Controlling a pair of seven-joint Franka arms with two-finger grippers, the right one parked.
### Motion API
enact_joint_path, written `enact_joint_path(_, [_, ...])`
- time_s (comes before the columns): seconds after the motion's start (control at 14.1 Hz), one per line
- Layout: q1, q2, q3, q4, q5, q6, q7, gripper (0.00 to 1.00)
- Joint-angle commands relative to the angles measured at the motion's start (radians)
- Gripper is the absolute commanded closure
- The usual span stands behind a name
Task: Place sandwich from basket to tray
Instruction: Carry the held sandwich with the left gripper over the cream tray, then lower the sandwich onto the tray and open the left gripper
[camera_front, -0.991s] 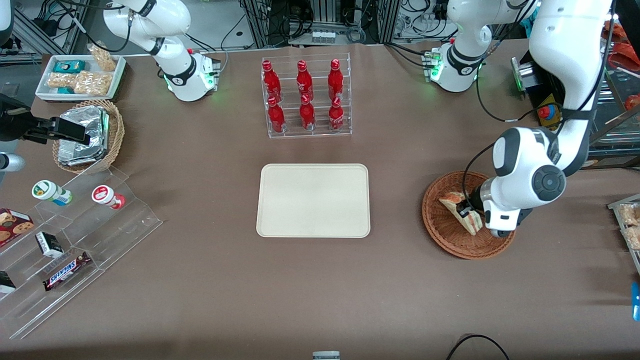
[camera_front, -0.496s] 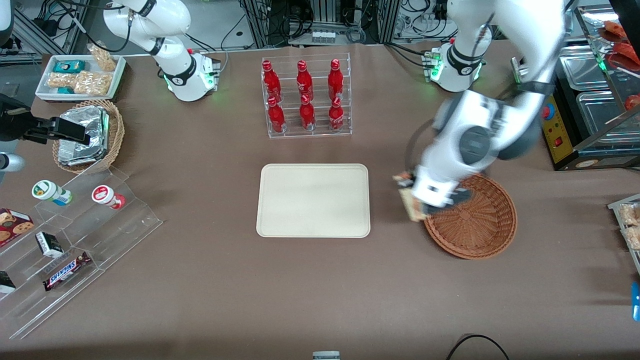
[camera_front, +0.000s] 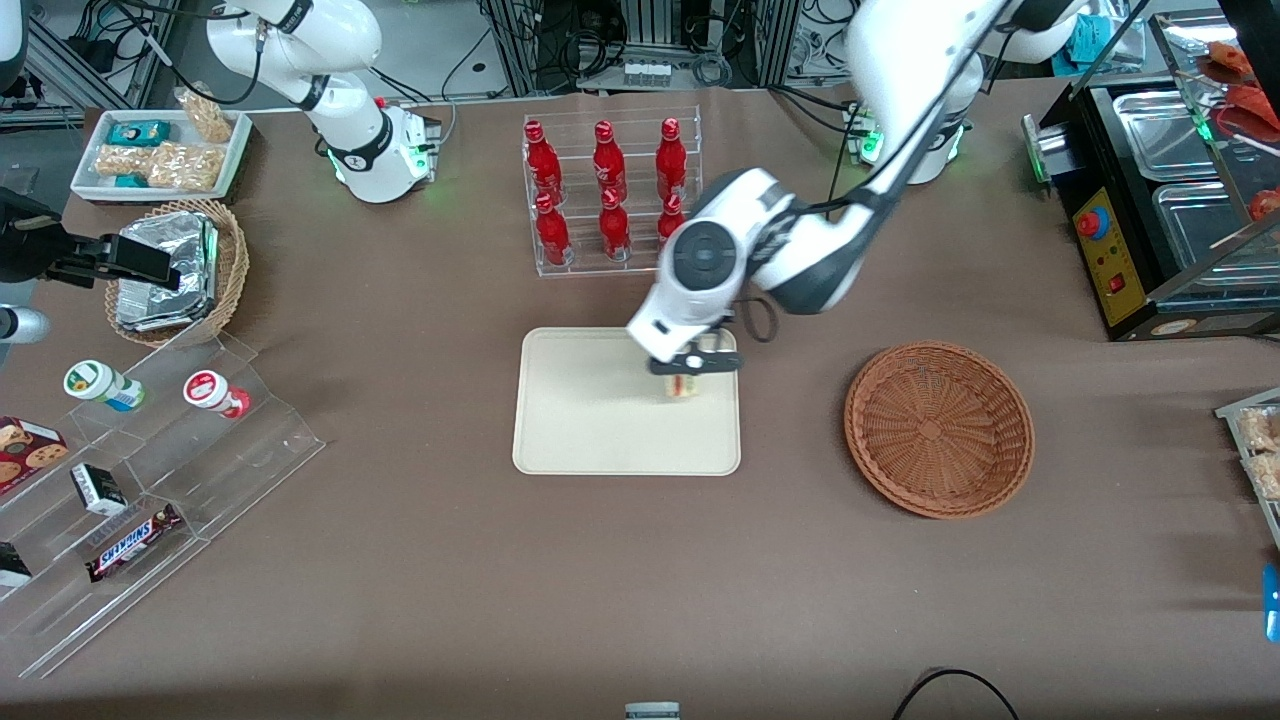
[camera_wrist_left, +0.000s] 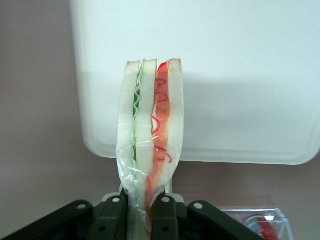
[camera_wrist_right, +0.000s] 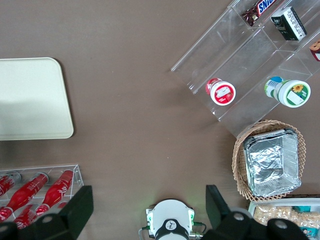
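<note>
My left gripper (camera_front: 688, 372) is shut on the sandwich (camera_front: 683, 386), a plastic-wrapped wedge of white bread with pink-red and green filling. It holds the sandwich above the cream-beige tray (camera_front: 590, 420), over the part of the tray nearest the basket. In the left wrist view the sandwich (camera_wrist_left: 150, 145) hangs clamped between the black fingers (camera_wrist_left: 112, 217) of the gripper (camera_wrist_left: 142, 215), with the tray (camera_wrist_left: 240, 75) below it. The reddish-brown wicker basket (camera_front: 938, 428) stands empty on the table, toward the working arm's end.
A clear rack of red bottles (camera_front: 610, 195) stands just farther from the camera than the tray, close to my arm. Toward the parked arm's end stand a tan basket with foil packets (camera_front: 175, 270), a white snack tray (camera_front: 160, 152) and clear stepped shelves (camera_front: 150, 480).
My gripper lifted the sandwich out of the basket and carried it sideways across the table to above the tray. The basket now stands empty.
</note>
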Motion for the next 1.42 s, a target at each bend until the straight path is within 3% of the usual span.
enact_joint_path(0.0, [-0.079,0.089,0.017,0.09,0.021,0.075,-0.071,0.79])
enact_joint_path(0.28, [-0.096,0.139,0.017,0.09,0.082,0.089,-0.094,0.73])
enact_joint_path(0.35, [-0.094,0.147,0.019,0.092,0.081,0.092,-0.094,0.66])
enact_joint_path(0.42, [-0.094,0.149,0.019,0.091,0.082,0.103,-0.092,0.47])
enact_joint_path(0.5, [-0.093,0.149,0.019,0.092,0.081,0.107,-0.092,0.09])
enact_joint_path(0.57, [-0.091,0.146,0.019,0.092,0.081,0.107,-0.091,0.0])
enact_joint_path(0.85, [-0.084,0.058,0.077,0.086,0.073,0.085,-0.094,0.0])
enact_joint_path(0.99, [-0.084,-0.024,0.138,0.087,0.059,-0.033,-0.08,0.0])
enact_joint_path(1.13, [-0.082,-0.116,0.218,0.081,-0.034,-0.122,-0.04,0.0])
enact_joint_path(1.35, [-0.083,-0.21,0.389,0.089,-0.141,-0.36,0.221,0.0])
